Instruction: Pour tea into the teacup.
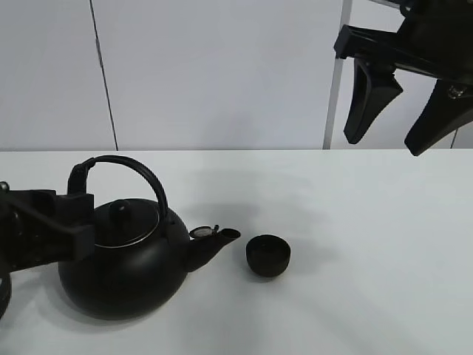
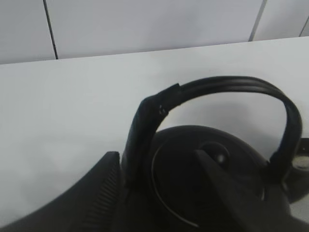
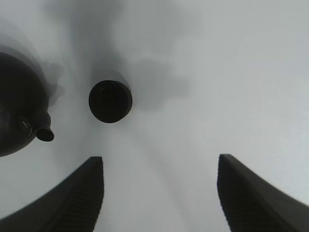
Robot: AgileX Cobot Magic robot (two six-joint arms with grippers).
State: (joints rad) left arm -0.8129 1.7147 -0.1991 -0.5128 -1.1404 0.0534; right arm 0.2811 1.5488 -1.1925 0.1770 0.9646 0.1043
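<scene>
Exterior high shows my left gripper (image 1: 77, 222) beside the kettle (image 1: 122, 270) handle, not holding it, right gripper (image 1: 403, 111) apart up high, so I can't tip the kettle toward the teacup (image 1: 267, 255) beside the spout (image 1: 214, 242).

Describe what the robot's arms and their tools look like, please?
Both tools are matte black. The right tool has two long, tapering fingers; in the wrist view their inner faces carry fine ribbing. The left tool is blocky and black, with ribbed fingers too. No markings or cables are clearly visible.
</scene>
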